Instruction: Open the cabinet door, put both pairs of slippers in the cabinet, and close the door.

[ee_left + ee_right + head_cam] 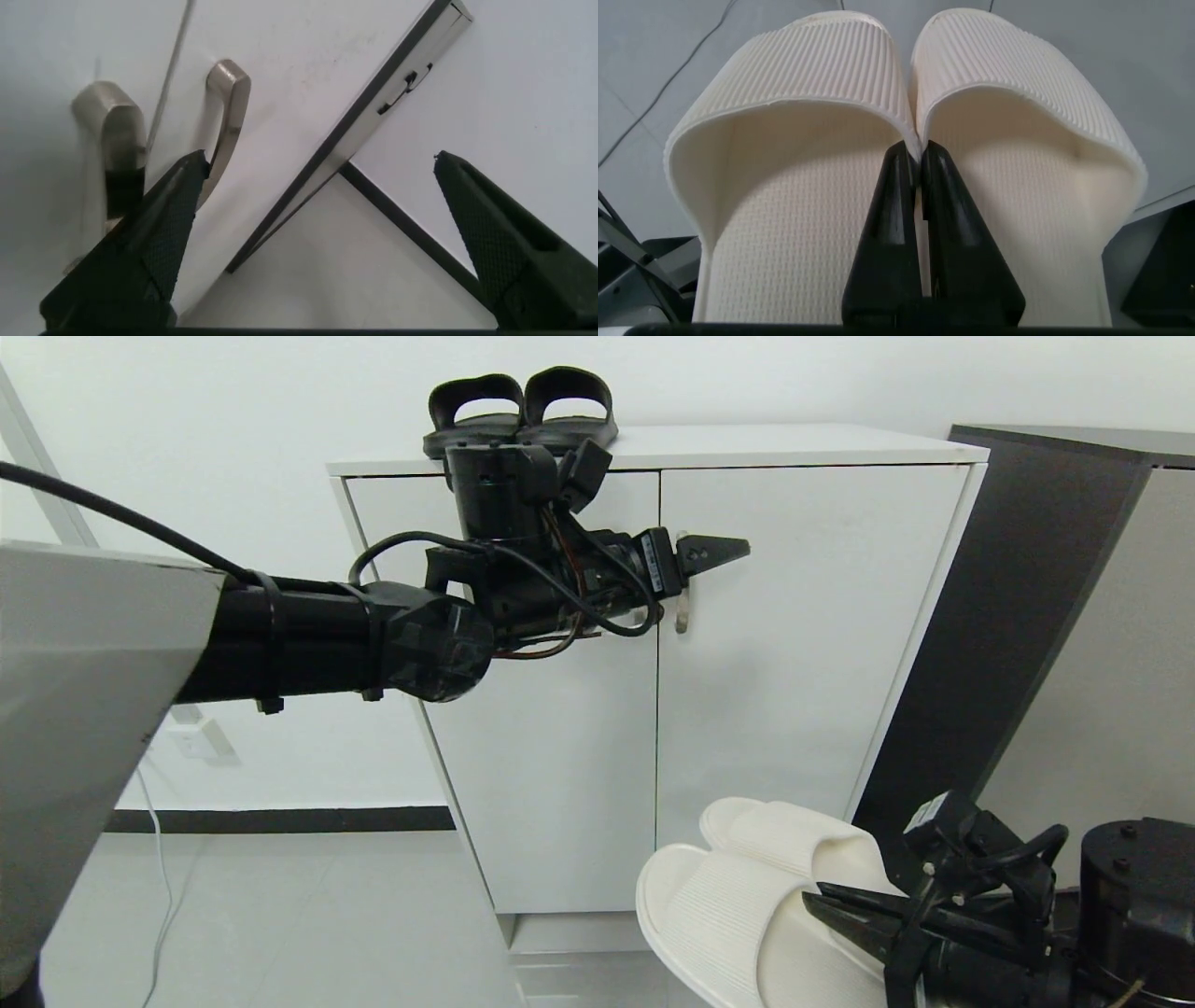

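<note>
Against the wall (pixel 233 392), cabinet (pixel 775 644) shut, nothing stowed: your left jaws spread at handle (pixel 682 614), right jaws pinching white slippers (pixel 728 905).

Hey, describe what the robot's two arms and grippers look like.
Both are black. The left arm is a round tube with looped black cables and a white label. The left gripper and right gripper have tapered, pointed fingers; the left's are finely textured.

Cream slippers (pixel 785 112) of ribbed foam, black slippers (pixel 565 429) matt, rubbery, cabinet (pixel 794 644) smooth white, handles (pixel 229 93) brushed metal
</note>
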### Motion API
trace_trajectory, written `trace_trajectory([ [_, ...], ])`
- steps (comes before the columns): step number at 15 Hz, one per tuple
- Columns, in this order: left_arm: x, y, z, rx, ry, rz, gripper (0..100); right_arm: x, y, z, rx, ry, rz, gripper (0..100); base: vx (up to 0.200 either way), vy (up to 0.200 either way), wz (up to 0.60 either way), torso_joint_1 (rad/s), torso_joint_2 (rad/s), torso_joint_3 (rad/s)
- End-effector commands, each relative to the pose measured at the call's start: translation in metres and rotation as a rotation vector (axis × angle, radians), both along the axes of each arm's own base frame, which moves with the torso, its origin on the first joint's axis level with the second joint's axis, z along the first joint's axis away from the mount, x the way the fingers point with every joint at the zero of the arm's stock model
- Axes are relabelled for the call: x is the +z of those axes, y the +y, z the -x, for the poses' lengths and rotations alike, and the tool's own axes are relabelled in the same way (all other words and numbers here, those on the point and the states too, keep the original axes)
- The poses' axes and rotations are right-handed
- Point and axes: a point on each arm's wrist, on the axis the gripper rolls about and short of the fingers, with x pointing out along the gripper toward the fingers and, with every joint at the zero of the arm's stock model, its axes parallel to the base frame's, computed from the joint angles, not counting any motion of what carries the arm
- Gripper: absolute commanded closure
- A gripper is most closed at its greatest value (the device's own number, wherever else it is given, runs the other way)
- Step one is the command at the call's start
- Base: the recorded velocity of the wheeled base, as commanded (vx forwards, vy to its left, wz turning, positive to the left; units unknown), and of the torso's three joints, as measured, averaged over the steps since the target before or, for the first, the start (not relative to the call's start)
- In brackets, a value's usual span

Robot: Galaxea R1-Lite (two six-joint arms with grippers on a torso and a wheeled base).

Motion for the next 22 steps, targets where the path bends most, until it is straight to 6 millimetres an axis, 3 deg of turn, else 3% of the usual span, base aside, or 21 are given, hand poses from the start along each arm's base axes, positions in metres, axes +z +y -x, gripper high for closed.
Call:
trace_trajectory([
  [1, -0.004, -0.008, -0.001, -0.015, 0.007, -0.004, 0, -0.001, 0.000, 0.000, 0.001, 0.002, 0.002, 100, 0.000, 0.000, 0.00, 0.000, 0.00, 0.000],
  [3, -0.003, -0.010, -0.002, -0.020, 0.007, -0.004, 0, -0.001, 0.001, 0.000, 0.004, 0.003, 0.003, 100, 0.000, 0.000, 0.00, 0.000, 0.00, 0.000],
  [4, -0.004, -0.010, -0.002, -0.020, 0.009, -0.005, 100, -0.001, 0.000, 0.001, 0.004, 0.004, 0.004, 100, 0.000, 0.000, 0.00, 0.000, 0.00, 0.000],
  [13, 0.000, -0.004, 0.019, -0.038, 0.028, -0.015, 100, -0.001, -0.003, 0.013, 0.085, 0.013, -0.009, 100, 0.000, 0.000, 0.00, 0.000, 0.00, 0.000],
  [19, -0.002, 0.000, 0.056, -0.079, 0.041, -0.024, 100, -0.003, -0.005, 0.020, 0.124, 0.007, 0.002, 100, 0.000, 0.000, 0.00, 0.000, 0.00, 0.000],
  [22, 0.003, 0.013, 0.078, -0.087, 0.044, -0.025, 100, -0.005, -0.005, 0.022, 0.136, 0.014, 0.008, 100, 0.000, 0.000, 0.00, 0.000, 0.00, 0.000],
])
